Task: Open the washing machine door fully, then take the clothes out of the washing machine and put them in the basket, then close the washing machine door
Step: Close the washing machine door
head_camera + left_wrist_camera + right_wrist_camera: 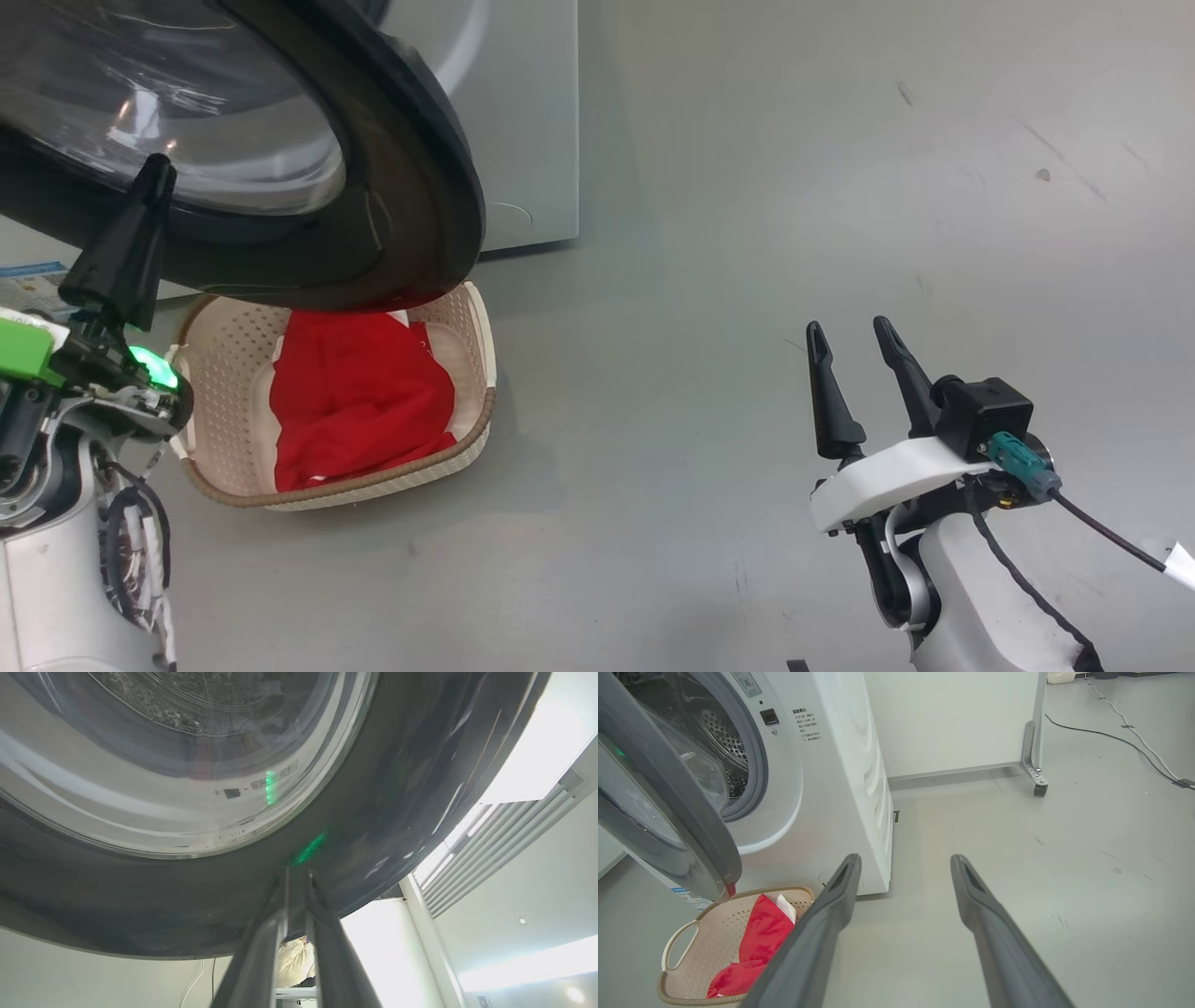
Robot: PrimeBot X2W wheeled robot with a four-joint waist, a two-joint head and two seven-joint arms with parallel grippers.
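- Since the clothes (355,392) lie in the basket (471,439), I think the job now is to shut the washing machine door (411,187).
- The left gripper (157,177) has its two fingers pinched together, with nothing between them. Its tip looks like it touches the black rim of the door, down low, just under the glass bowl.
- The right gripper (850,327) has its fingers spread apart and holds nothing. It hangs over bare floor, well apart from the door and the basket.
- To do this well, the left gripper should push the rim slowly toward the washing machine (840,788), going along the round path the door swings on.
- The rim is shiny and curved, so a pointed tip could slide off. Pushing straight into it would help.
- The door hangs out over the back part of the basket, and its low edge is close above the red cloth. I cannot tell if they touch, so watch that nothing snags.
- The push should go on until the door sits tight on the grey ring around the drum (721,732). A weak push may leave it a little open.
- The door is half open, right in front of the left gripper's tip, with the hole of the machine behind it.
- The basket sits on the floor in front of the machine, between the two arms but much nearer the left one.
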